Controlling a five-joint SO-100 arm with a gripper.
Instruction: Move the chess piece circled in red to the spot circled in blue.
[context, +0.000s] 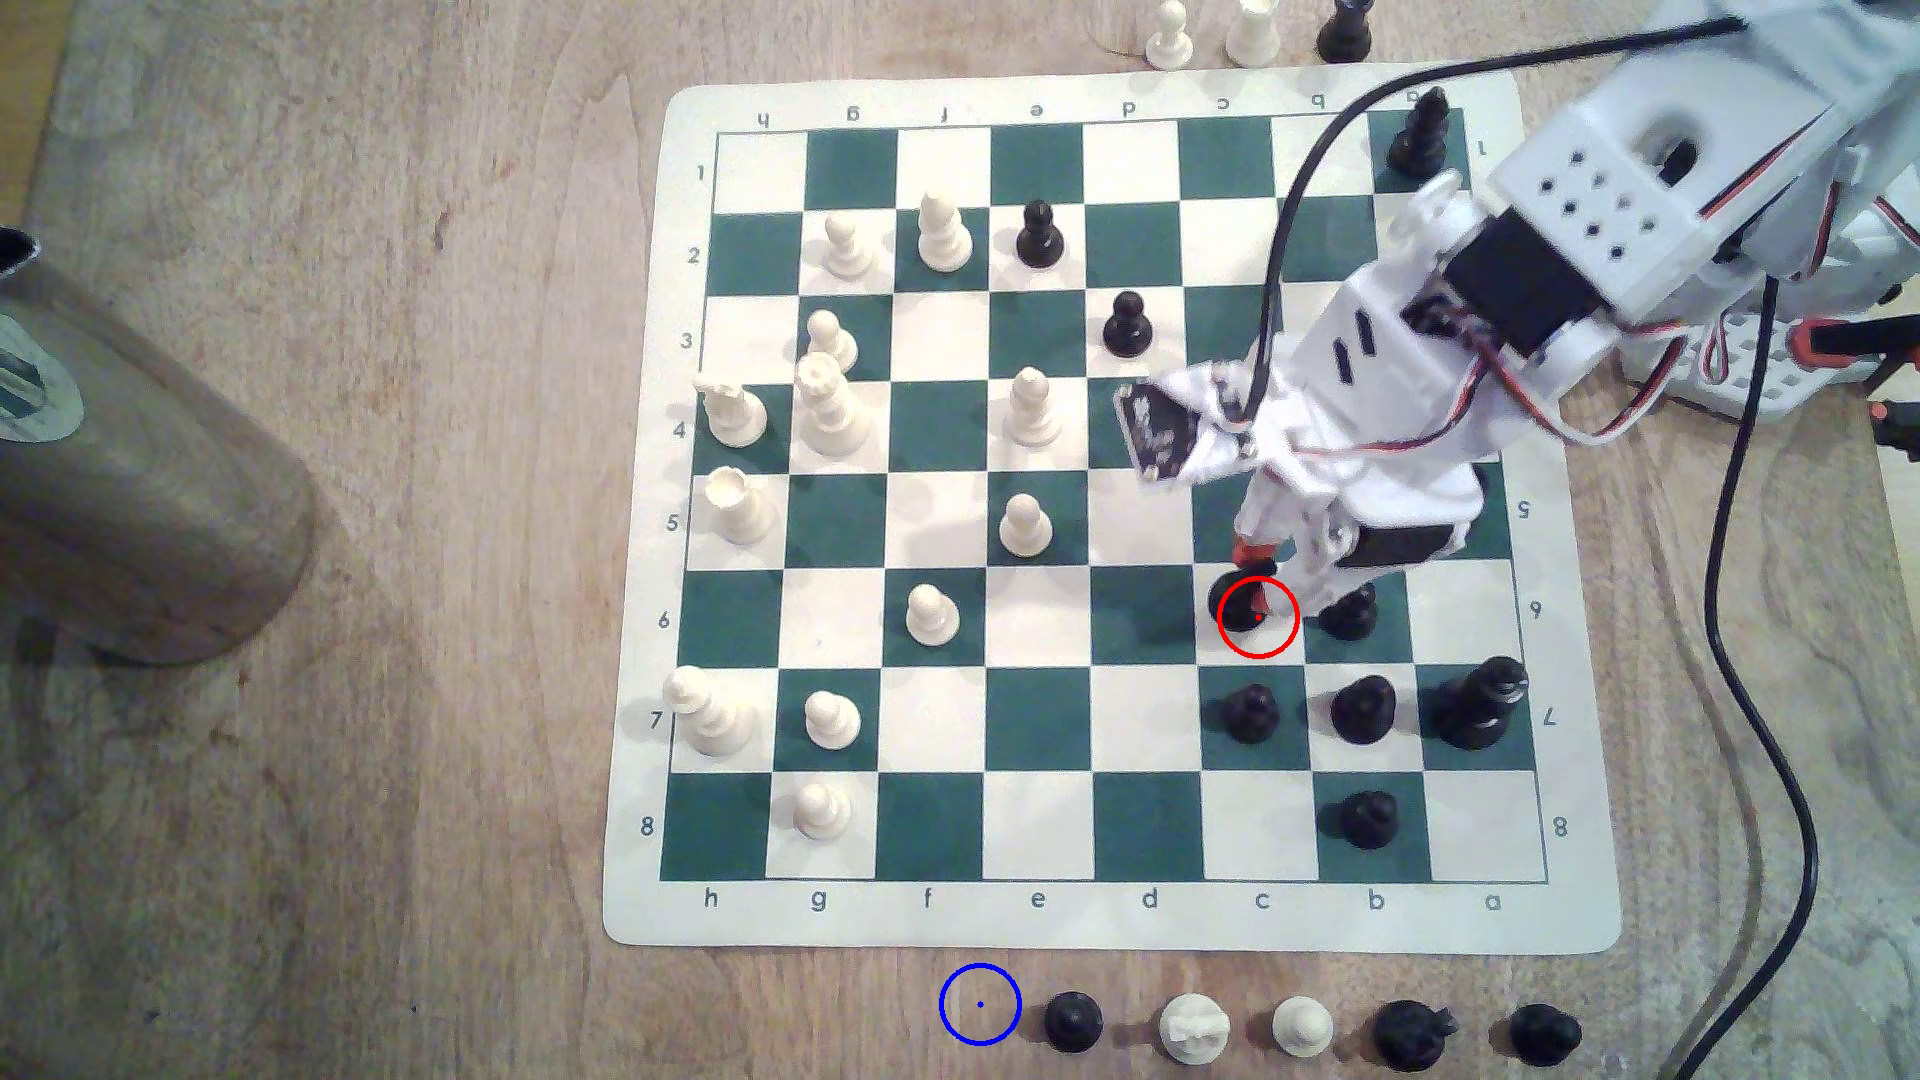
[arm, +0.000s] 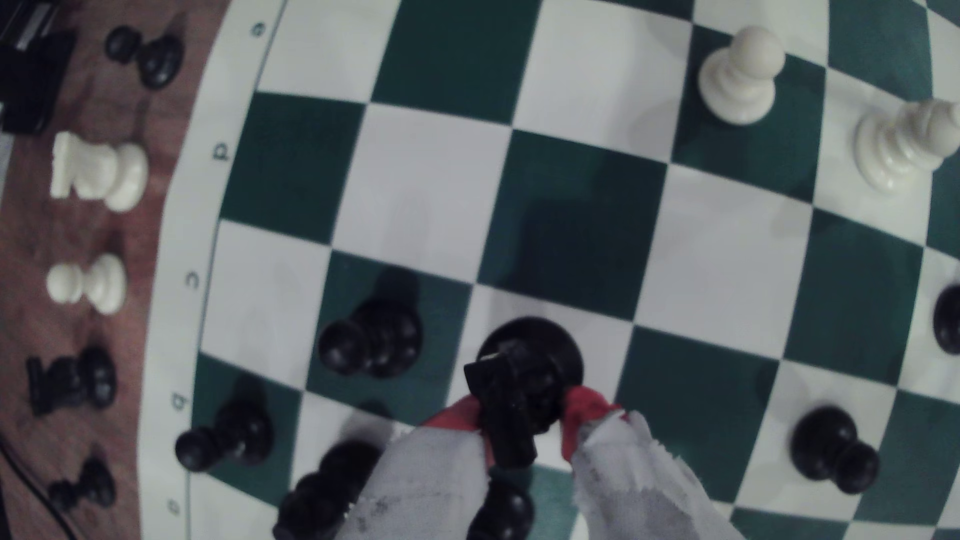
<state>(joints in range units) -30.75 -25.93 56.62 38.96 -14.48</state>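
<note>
**Two red-tipped fingers pinched the knight high, with neighbours crowding it**

Two fingers of the gripper (arm: 524, 415) were closed on the head of the black knight (context: 1238, 608), which stood in the red ring on a white square of the chessboard (context: 1112, 924). Judging by that high, narrow hold, the knight could twist or slip free. A black pawn (context: 1349, 613) stood just beside it at 3 o'clock, another (context: 1251, 712) at 6 o'clock; a swinging finger might topple either. The blue-ringed spot (context: 980, 1004) lay off the board at 7 o'clock, close beside a spare black pawn (context: 1072, 1022), so a careless set-down risked knocking it.
</note>
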